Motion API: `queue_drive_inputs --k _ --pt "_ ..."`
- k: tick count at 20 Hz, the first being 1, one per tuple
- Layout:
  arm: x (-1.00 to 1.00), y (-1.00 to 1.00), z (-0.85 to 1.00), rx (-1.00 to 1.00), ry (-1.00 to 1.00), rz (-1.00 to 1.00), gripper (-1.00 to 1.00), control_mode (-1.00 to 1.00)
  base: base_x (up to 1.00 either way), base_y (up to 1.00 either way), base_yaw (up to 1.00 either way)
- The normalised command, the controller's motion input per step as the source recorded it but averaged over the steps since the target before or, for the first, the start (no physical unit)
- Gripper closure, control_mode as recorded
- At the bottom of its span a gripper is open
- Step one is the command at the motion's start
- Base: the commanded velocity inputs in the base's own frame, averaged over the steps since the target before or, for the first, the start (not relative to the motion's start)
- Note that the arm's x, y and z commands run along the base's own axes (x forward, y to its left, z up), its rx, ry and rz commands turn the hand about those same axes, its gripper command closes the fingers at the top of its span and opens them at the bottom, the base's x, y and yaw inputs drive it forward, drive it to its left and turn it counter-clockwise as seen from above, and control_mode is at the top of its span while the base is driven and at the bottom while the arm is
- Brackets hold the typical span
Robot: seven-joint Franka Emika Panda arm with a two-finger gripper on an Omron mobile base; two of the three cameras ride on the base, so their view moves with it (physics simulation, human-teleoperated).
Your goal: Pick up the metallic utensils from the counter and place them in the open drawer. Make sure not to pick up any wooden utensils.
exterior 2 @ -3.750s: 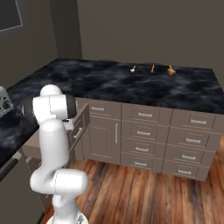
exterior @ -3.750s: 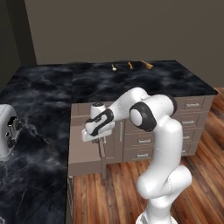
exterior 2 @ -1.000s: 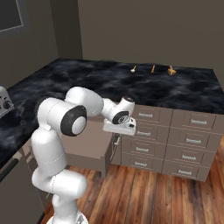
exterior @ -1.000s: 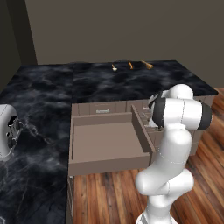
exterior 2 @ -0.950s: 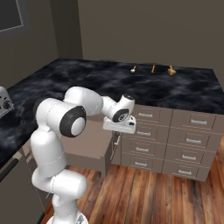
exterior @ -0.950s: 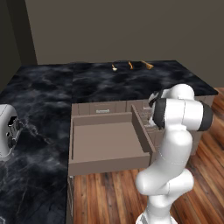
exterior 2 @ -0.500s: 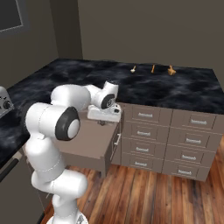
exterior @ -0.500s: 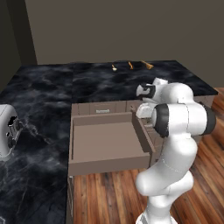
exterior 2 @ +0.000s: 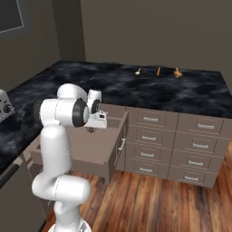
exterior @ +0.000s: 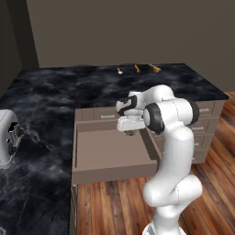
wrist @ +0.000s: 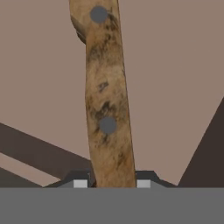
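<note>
The robot's tool grips a brown riveted knife handle lengthwise, directly above the open taupe drawer.

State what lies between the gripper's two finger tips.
A brown handle with two grey rivets is clamped in the gripper, as the hand view shows; the base views place it over the open drawer.

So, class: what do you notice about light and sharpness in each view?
Left base view: dim, flat light, no hard shadows on the counter. Right base view: the gripper reads white over the open drawer. Hand view: the riveted brown handle looms close, soft-edged.
</note>
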Motion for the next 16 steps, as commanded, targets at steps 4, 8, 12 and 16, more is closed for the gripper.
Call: queue_drive_inputs --k 4,8,12,16 --pt "0.57 0.11 -0.54 0.0 0.25 0.0 1.0 -1.0 0.0 0.0 0.0" --pt "-0.02 0.0 -0.59 0.0 0.15 0.0 1.0 -1.0 0.0 0.0 0.0" --pt "-0.01 0.0 -0.75 -0.01 0.1 0.0 1.0 -1.0 0.0 0.0 0.0" --pt "0.0 0.06 -0.82 -0.03 0.12 0.0 1.0 -1.0 0.0 0.0 0.0"
